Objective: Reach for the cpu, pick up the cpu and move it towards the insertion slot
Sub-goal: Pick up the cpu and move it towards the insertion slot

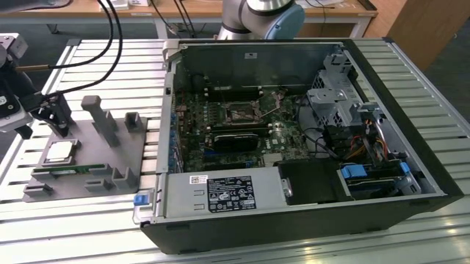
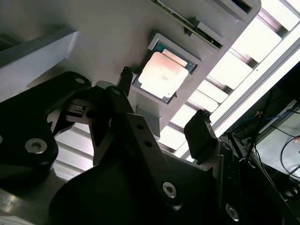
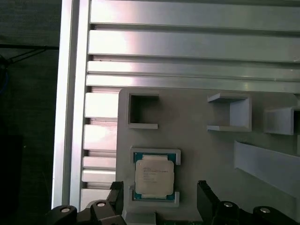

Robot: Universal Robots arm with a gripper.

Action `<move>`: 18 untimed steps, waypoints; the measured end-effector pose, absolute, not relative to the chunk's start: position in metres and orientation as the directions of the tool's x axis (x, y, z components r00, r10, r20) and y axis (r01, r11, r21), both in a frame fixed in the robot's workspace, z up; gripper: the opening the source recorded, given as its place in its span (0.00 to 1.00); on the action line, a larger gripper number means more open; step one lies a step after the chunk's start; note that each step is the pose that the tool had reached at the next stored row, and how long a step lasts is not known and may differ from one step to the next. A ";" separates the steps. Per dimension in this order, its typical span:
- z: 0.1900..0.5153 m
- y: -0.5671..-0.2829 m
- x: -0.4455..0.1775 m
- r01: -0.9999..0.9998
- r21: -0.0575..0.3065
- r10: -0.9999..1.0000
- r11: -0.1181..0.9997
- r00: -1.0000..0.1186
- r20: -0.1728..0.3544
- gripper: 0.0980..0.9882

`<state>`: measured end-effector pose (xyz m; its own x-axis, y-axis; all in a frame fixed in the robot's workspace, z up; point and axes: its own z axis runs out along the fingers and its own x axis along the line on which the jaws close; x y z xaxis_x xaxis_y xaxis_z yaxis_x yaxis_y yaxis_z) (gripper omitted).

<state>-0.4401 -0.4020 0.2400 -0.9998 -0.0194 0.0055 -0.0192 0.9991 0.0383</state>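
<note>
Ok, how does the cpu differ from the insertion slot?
The cpu lies in the grey holder outside the case, on the exterior view's left; the insertion slot sits on the board inside it. The cpu's top is bright silver; the insertion slot is dark within a metal frame. The open gripper hovers by the cpu, far from the insertion slot. Both are small flat squares.

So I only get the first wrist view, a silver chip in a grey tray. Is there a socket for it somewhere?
Observer: Yes, a square socket on the board inside the open computer case, in the exterior view.
Operator: Near the chip?
Observer: No, the chip sits in its tray outside the case, toward the exterior view's left.
Operator: Anything else in that tray?
Observer: A green memory stick lies beside the chip.
</note>
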 end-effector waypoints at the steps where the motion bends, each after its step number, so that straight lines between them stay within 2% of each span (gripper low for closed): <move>1: 0.239 -0.402 -0.440 -0.019 0.038 -0.019 0.999 -1.000 0.005 0.70; 18: 0.223 -0.403 -0.440 -0.019 0.038 -0.020 0.999 -1.000 0.005 0.70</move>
<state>-0.4401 -0.4028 0.2229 -0.9998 -0.0195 0.0055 -0.0193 0.9991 0.0383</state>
